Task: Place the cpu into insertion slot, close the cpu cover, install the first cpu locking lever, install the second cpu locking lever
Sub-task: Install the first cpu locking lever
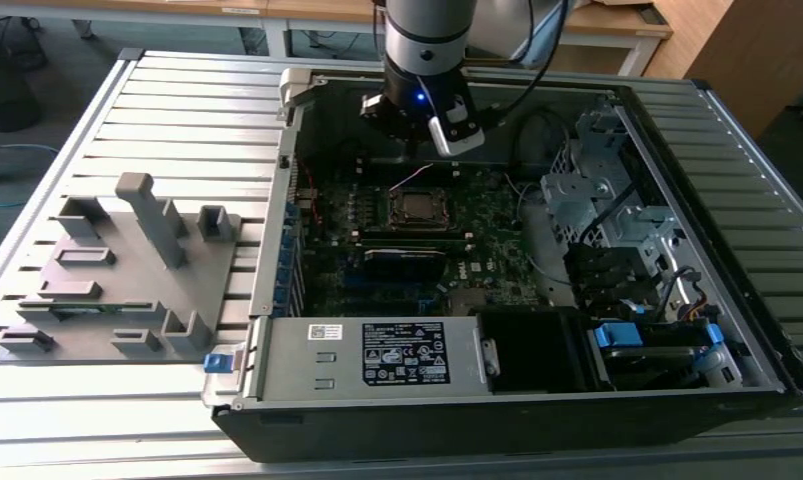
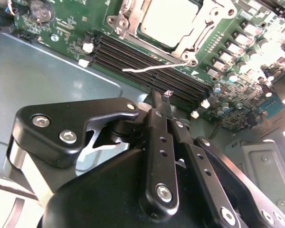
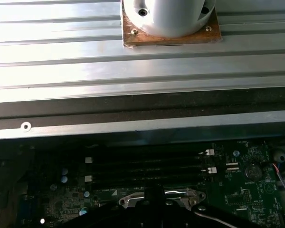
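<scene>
Green motherboard [image 1: 374,250] lies inside the open computer case [image 1: 721,330] at the centre of the exterior view. The insertion slot [image 1: 419,207] sits just above frame centre. The gripper [image 1: 415,135] hangs at upper centre, apart from the slot. A grey fixture [image 1: 121,270] stands at the exterior view's left.

In the second wrist view the cpu [image 2: 168,19] lies in the slot with the cpu cover [image 2: 205,21] framing it, apparently down. A thin locking lever [image 2: 152,68] stands free between the socket and the memory slots [image 2: 133,54]. The gripper's [image 2: 162,97] jaws are pressed together near the lever, pinching nothing I can make out.

In the first wrist view the memory slots [image 3: 147,168] lie beside the case wall [image 3: 133,126].

Risk, as judged: the closed tips could slip off the springy wire and let it snap up, or they could scrape the memory slots beside it. An unlatched lever means the cover is not yet secured.
</scene>
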Robot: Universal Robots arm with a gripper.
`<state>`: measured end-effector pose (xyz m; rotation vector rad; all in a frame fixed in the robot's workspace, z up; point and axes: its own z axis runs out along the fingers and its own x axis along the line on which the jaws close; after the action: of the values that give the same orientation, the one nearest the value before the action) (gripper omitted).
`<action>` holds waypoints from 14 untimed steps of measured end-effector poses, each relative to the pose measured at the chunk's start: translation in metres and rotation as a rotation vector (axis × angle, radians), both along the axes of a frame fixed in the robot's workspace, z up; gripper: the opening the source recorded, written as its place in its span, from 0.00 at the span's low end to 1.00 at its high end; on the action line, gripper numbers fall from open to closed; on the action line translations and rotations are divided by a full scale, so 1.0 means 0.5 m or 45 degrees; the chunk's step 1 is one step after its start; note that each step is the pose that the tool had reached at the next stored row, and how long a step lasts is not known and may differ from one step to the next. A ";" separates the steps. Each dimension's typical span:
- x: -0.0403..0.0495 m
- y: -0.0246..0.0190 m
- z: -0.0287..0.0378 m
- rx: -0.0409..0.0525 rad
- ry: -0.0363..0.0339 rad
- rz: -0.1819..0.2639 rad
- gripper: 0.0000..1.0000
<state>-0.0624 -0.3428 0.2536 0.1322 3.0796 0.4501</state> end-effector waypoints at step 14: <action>0.011 0.0000 -0.012 -0.007 0.0000 -0.082 0.10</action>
<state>-0.0570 -0.3428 0.2478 0.2307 3.0657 0.4393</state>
